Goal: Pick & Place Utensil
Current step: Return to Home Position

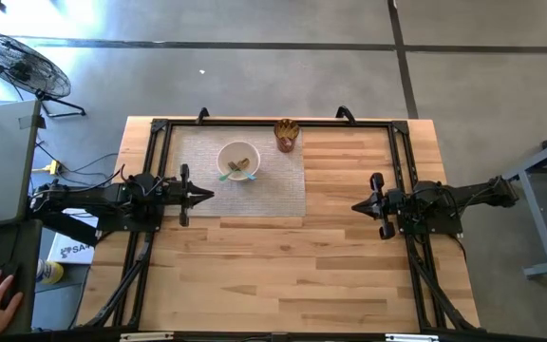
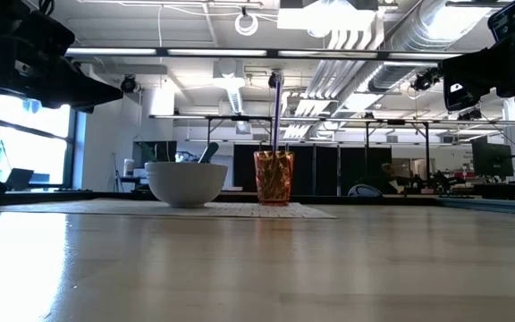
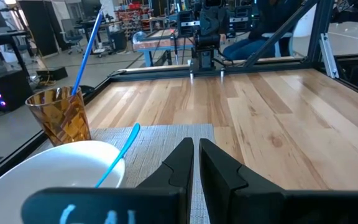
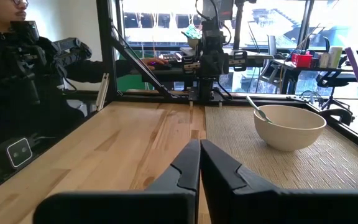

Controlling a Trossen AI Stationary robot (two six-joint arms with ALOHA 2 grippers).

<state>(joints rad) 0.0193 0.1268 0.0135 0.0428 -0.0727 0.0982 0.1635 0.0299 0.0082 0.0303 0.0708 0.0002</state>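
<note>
Only the high view shows both utensils in the white bowl (image 1: 238, 161): the green spoon (image 1: 241, 167) and the blue fork (image 1: 225, 175). The left wrist view catches just the fork's pale blue handle leaning on the rim. The bowl sits on a woven mat (image 1: 275, 186) on the wooden tabletop (image 1: 349, 256), near an amber cup (image 1: 287, 134). The left end effector (image 1: 202, 196) and right end effector (image 1: 359, 205) hover clear of the bowl, fingers together.

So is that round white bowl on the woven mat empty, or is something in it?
Not empty. The round white bowl holds a blue utensil and a green utensil, whose handles lean out over its rim.
</note>
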